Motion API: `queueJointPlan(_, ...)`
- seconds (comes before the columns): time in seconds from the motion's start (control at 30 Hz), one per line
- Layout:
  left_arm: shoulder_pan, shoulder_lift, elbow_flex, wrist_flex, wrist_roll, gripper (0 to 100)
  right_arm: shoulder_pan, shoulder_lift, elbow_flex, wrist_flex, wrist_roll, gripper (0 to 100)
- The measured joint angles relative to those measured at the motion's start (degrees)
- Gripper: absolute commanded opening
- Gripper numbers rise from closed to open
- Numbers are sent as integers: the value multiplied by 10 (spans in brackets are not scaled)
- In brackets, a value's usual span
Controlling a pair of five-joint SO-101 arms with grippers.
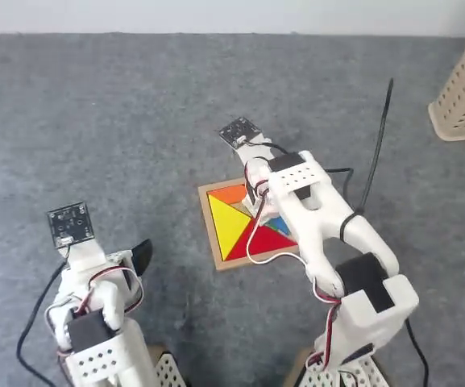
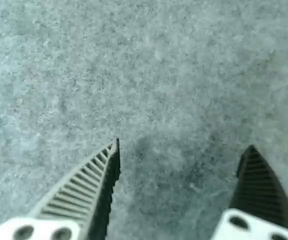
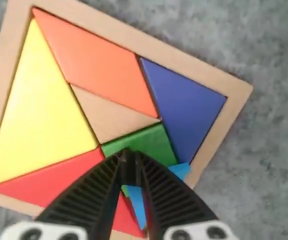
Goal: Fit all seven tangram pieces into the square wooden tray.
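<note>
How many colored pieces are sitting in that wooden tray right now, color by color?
yellow piece: 1
orange piece: 1
dark blue piece: 1
green piece: 1
red piece: 1
light blue piece: 1
tan piece: 1
Total: 7 pieces in the wooden tray, with the triangular slot in the middle filled.
</note>
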Motion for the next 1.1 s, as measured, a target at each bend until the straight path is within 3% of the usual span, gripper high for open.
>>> queueJointPlan(0.47,0,0,0,0,0,354,0,-98,75,-13,0,7)
queueJointPlan(0.87,0,0,0,0,0,354,47,-146,176,-46,11,7)
queueJointPlan(1.1,0,0,0,0,0,354,50,-251,240,-55,11,7)
